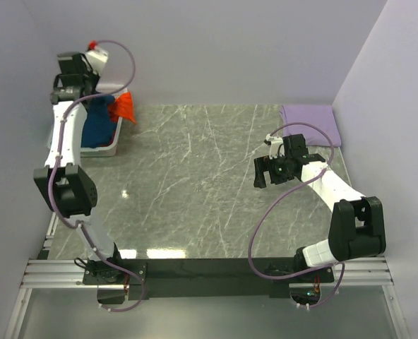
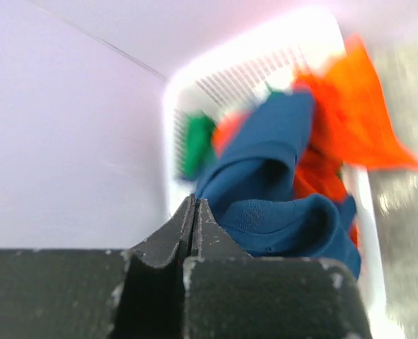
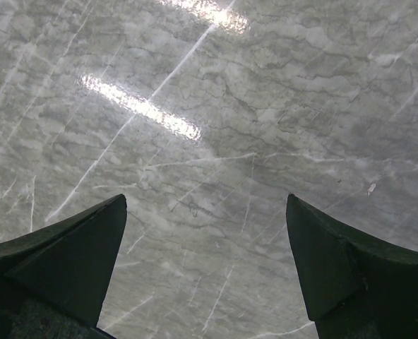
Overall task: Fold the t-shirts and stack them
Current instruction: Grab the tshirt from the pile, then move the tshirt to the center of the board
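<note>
The blue t-shirt [image 2: 265, 176], orange t-shirt [image 2: 357, 113] and green t-shirt [image 2: 195, 141] lie heaped in the white basket [image 2: 251, 70] at the far left of the table [image 1: 209, 176]. We see the left gripper [image 2: 194, 205] closed, its tips at the blue cloth. The right gripper [image 3: 205, 247] gapes wide above the table.

The surface [image 1: 195, 183] lay open across its middle, with bare marble under the wide-spread right tool [image 3: 205, 261]. In the far left corner, the white basket [image 2: 251, 70], heaped with a blue t-shirt [image 2: 265, 176] and an orange t-shirt [image 2: 357, 120], stood below the closed left tool [image 2: 193, 212]. A purple cloth [image 1: 309, 123] filled the far right corner.
</note>
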`<state>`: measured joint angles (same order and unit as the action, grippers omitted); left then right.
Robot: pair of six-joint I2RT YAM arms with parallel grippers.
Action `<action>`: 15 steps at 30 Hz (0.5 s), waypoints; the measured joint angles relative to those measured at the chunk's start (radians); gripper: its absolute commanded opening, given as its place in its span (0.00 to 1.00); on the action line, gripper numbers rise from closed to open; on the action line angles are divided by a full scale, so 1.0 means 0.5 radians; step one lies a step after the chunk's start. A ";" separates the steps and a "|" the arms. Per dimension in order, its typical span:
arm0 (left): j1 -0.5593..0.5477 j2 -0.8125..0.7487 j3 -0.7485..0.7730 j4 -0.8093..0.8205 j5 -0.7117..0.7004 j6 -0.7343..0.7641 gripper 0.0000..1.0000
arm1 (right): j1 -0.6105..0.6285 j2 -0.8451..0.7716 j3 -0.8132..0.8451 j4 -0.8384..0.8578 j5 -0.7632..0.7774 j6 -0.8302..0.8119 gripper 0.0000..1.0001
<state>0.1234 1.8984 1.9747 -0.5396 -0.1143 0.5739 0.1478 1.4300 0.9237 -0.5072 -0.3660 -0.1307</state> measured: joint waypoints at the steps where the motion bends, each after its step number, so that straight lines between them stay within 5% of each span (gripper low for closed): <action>1: 0.013 -0.045 0.026 0.026 0.016 -0.022 0.00 | 0.000 0.000 0.000 -0.001 -0.003 0.000 1.00; 10: 0.080 -0.356 0.255 0.282 0.234 -0.305 0.00 | 0.001 0.000 0.000 0.000 -0.004 0.000 1.00; 15: -0.109 -0.389 0.572 0.297 0.378 -0.495 0.00 | 0.000 -0.001 0.000 0.000 -0.004 0.006 1.00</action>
<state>0.0689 1.7039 2.2608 -0.3912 0.0750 0.3264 0.1478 1.4296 0.9237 -0.5072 -0.3679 -0.1276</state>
